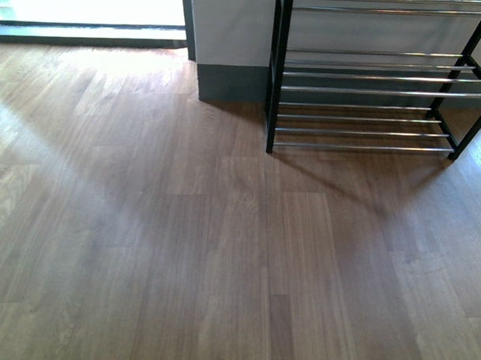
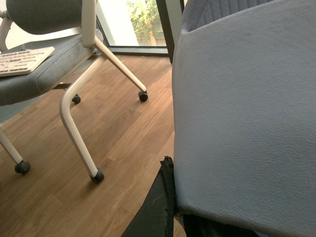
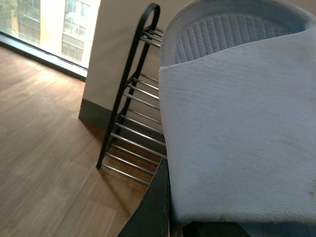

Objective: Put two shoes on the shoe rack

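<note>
Neither arm shows in the front view; the shoe rack [image 1: 378, 77], black frame with chrome bars, stands at the far right against the wall. In the left wrist view a grey shoe [image 2: 247, 113] fills the frame's right side, and my left gripper [image 2: 210, 222] is shut on it, one black finger [image 2: 160, 207] lying along its edge. In the right wrist view my right gripper [image 3: 212, 224] is shut on the other grey shoe [image 3: 242, 133], whose smooth pale upper faces the camera. The shoe rack [image 3: 114, 121] stands beyond this shoe, apart from it. The opposite fingers are hidden.
Bare wooden floor [image 1: 183, 249] stretches in front of the rack. A grey wall corner with dark skirting [image 1: 232, 81] stands left of the rack, a bright window beside it. A white-legged wheeled chair [image 2: 79, 113] with a keyboard [image 2: 22, 59] on its seat stands near the left arm.
</note>
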